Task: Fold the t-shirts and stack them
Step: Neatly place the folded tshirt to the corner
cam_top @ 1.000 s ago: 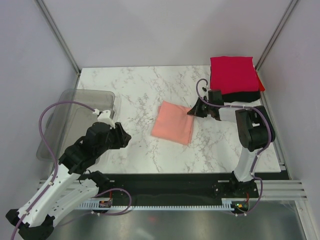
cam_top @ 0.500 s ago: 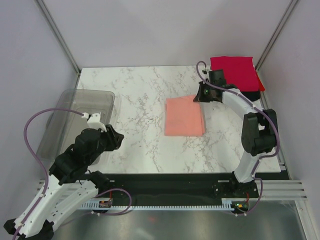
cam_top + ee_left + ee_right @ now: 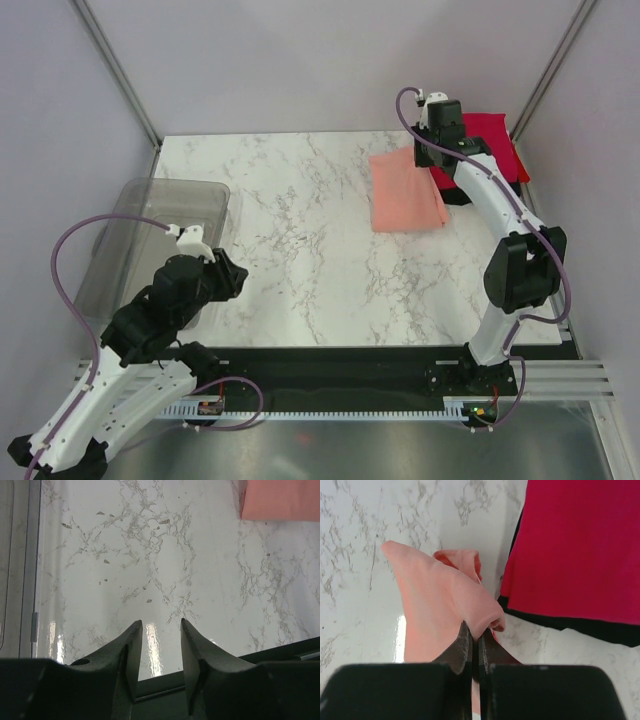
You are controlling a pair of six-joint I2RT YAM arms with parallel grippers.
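The folded salmon-pink t-shirt (image 3: 405, 192) hangs lifted at the back right of the marble table, pinched at its far edge by my right gripper (image 3: 428, 157). In the right wrist view the shut gripper (image 3: 475, 632) grips a fold of the pink cloth (image 3: 440, 595). The folded red t-shirt (image 3: 492, 138) lies on the black t-shirt (image 3: 455, 190) in the far right corner; both also show in the right wrist view, red (image 3: 575, 545) over black (image 3: 570, 625). My left gripper (image 3: 228, 275) is open and empty over the front left of the table; its wrist view shows its fingers (image 3: 159, 630) apart.
A grey see-through plastic tub (image 3: 150, 240) stands at the left edge of the table, beside my left arm. Metal frame posts rise at the back corners. The black rail runs along the near table edge (image 3: 380, 355).
My right gripper has carried the pink t-shirt from the table's middle up and back toward the red and black stack. My left arm has shifted slightly to the left.
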